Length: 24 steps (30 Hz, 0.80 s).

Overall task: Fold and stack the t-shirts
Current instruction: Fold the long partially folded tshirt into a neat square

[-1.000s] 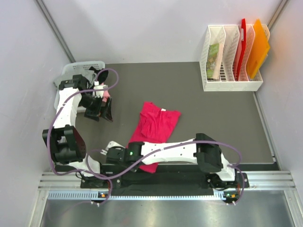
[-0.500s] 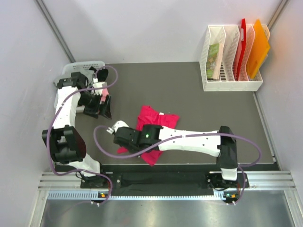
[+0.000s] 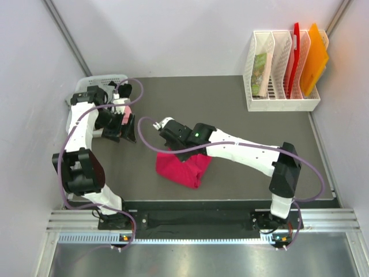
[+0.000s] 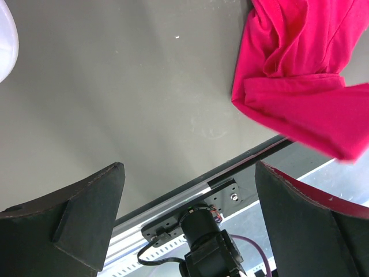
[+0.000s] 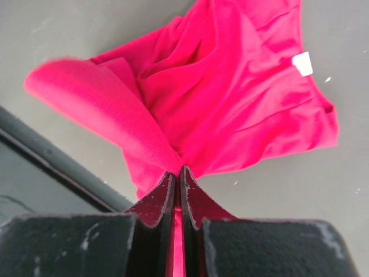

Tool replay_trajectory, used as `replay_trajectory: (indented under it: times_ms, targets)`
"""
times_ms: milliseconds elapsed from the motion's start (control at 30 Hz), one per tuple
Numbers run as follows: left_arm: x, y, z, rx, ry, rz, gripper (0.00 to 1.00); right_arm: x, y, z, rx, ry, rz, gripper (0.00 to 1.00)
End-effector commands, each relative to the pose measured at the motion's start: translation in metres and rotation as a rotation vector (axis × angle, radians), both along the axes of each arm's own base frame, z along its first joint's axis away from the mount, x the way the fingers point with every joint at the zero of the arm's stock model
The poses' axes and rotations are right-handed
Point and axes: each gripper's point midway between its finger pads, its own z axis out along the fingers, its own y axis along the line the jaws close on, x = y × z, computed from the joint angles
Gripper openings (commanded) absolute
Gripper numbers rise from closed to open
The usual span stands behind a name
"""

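Note:
A crimson-red t-shirt (image 3: 183, 167) lies bunched and doubled over near the table's front middle. My right gripper (image 3: 166, 134) is shut on a pinched fold of it and holds that edge up above the far left part of the cloth. In the right wrist view the gripper (image 5: 178, 170) has its jaws closed with red cloth (image 5: 230, 86) between them, and a white label (image 5: 302, 63) shows. My left gripper (image 3: 122, 134) is open and empty by the basket. In the left wrist view the shirt (image 4: 300, 86) lies at the upper right. The other shirts cannot be made out.
A white mesh basket (image 3: 104, 81) stands at the far left, and its rim shows in the left wrist view (image 4: 6, 40). A white file rack (image 3: 282, 104) at the far right holds a red folder (image 3: 295, 52) and an orange folder (image 3: 314, 57). The table's front rail (image 4: 219, 184) is nearby.
My right gripper has swung from the front left edge up and away, carrying the shirt's near edge over the rest. The shirt went from spread out to doubled. The left arm has barely moved.

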Motion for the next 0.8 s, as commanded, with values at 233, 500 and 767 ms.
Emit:
replay_trajectory:
  times_ms: [233, 500, 767]
  targets:
    - [-0.003, -0.002, 0.002, -0.025, 0.039, 0.016, 0.99, 0.051, -0.005, 0.035, 0.09, -0.094, -0.009, 0.0]
    - [-0.006, -0.004, 0.0, -0.035, 0.052, 0.02, 0.99, 0.079, -0.016, 0.024, 0.067, -0.104, -0.039, 0.0]
    - [-0.012, -0.005, -0.002, -0.036, 0.059, 0.012, 0.99, 0.099, -0.023, -0.007, 0.044, -0.071, -0.068, 0.0]
